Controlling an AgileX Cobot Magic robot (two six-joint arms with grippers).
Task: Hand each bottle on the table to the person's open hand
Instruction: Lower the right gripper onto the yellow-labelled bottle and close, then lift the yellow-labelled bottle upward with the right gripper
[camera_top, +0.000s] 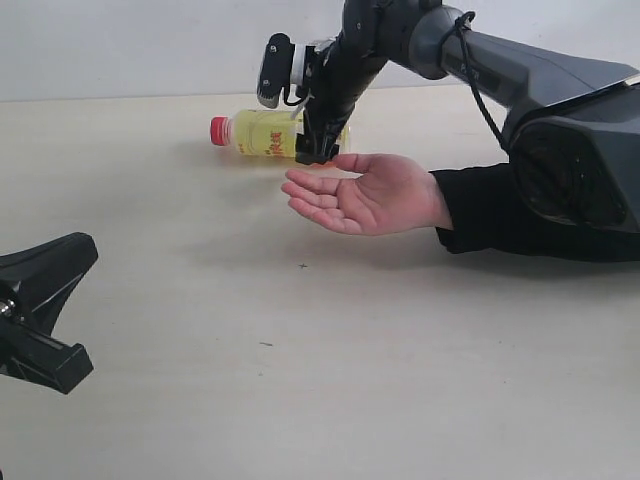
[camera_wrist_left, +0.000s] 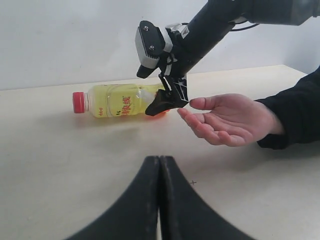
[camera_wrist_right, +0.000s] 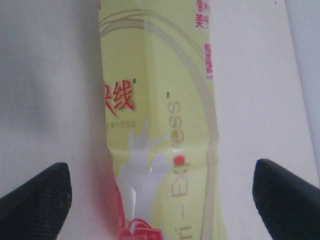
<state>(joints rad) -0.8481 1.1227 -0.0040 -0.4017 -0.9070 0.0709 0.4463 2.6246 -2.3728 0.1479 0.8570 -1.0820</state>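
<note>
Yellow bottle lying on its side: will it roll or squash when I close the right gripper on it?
The yellow bottle lies on its side on the table, so an off-centre nudge would probably roll it. It looks filled, so likely weighty and fairly firm. Its glossy label may slip in the open right gripper.

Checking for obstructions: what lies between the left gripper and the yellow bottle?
Only bare table. The left wrist view shows nothing standing between the left gripper and the yellow bottle.
</note>
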